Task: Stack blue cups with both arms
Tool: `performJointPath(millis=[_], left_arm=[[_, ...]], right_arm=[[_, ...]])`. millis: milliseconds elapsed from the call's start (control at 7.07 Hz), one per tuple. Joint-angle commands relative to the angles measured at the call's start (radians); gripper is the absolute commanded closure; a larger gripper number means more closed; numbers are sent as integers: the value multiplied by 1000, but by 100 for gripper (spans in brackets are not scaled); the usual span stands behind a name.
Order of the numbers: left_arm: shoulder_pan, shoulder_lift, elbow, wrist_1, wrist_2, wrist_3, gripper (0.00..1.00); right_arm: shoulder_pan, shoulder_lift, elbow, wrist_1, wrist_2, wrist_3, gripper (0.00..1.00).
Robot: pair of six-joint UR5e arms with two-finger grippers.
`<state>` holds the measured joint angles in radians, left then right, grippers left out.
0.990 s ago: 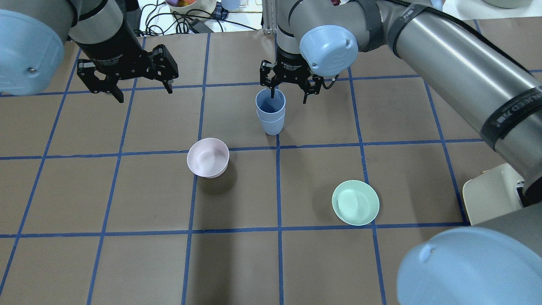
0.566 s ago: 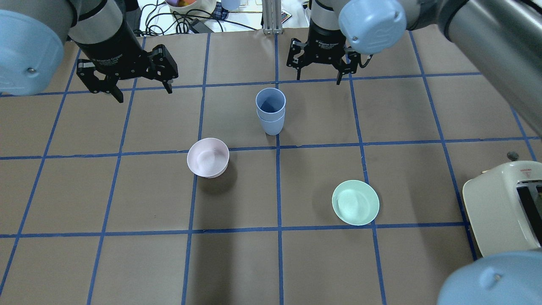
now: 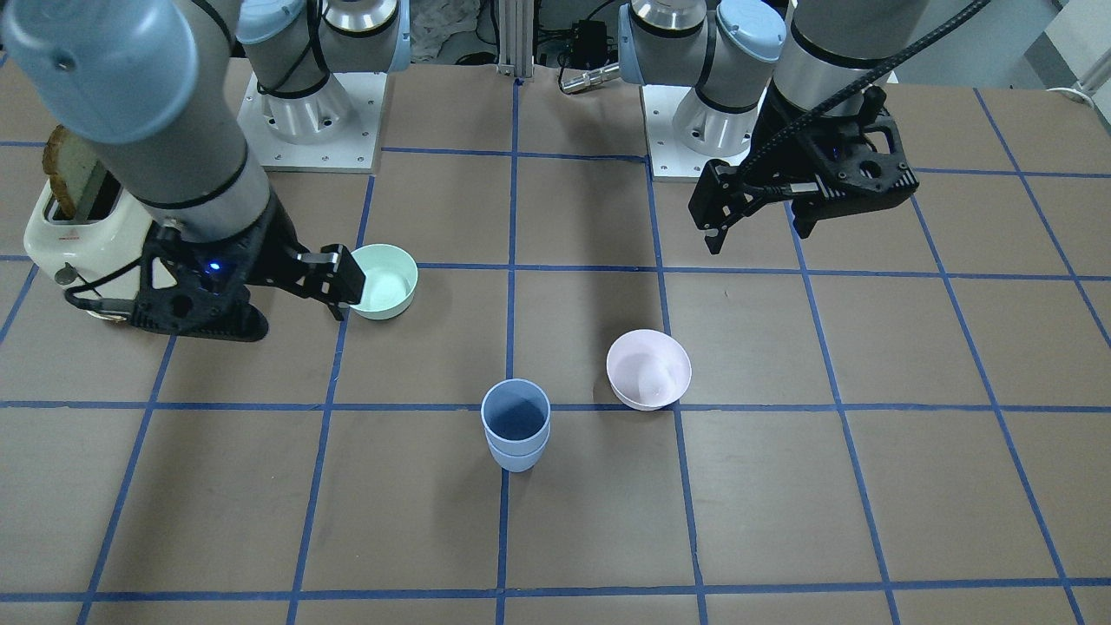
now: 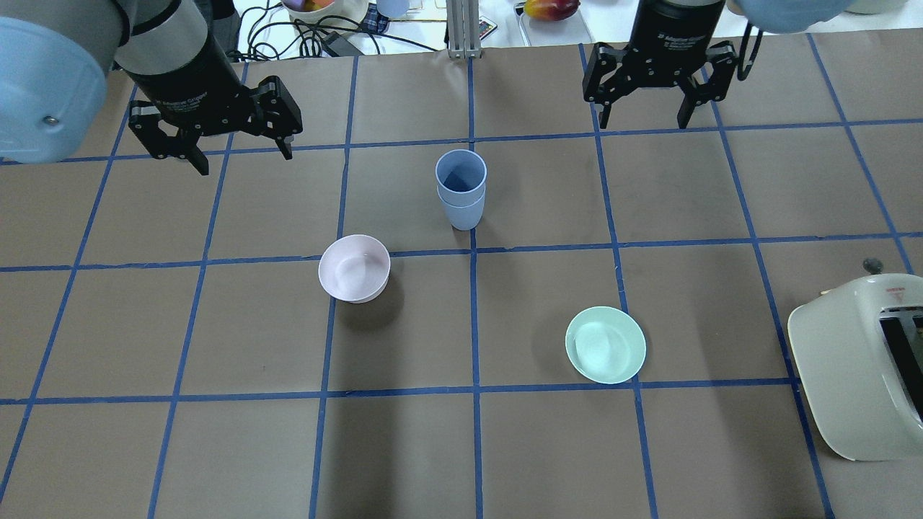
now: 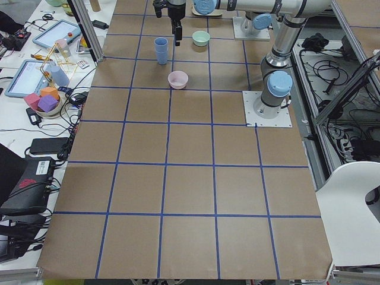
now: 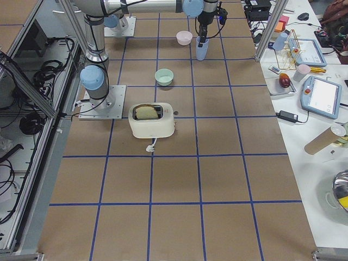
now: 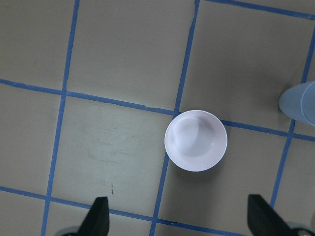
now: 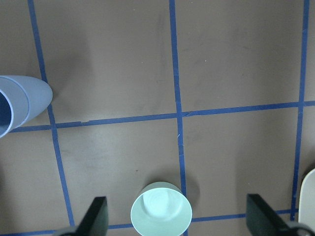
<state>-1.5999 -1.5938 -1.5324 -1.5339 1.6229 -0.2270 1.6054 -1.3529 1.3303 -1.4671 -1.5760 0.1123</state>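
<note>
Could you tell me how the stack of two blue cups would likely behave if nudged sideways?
The stack is tall and narrow on a tapered base, so it would probably tip rather than slide. It looks like smooth plastic, so it is likely light and stiff. The upper cup is nested in the lower cup, so they should move together.

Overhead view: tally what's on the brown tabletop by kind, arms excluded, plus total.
Blue cups: 2, nested one inside the other
Bowls: 2, a pink bowl and a mint green bowl
Toaster: 1
Total: 5
</note>
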Motion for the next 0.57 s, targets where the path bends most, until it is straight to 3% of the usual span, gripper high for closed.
performJointPath(millis=[0, 424], left_arm=[[0, 0, 0, -2, 0, 0, 0], [0, 3, 0, -3, 0, 0, 0]], right_arm=[[-15, -54, 6, 72, -1, -23, 2], [-13, -107, 79, 55, 1, -22, 0]])
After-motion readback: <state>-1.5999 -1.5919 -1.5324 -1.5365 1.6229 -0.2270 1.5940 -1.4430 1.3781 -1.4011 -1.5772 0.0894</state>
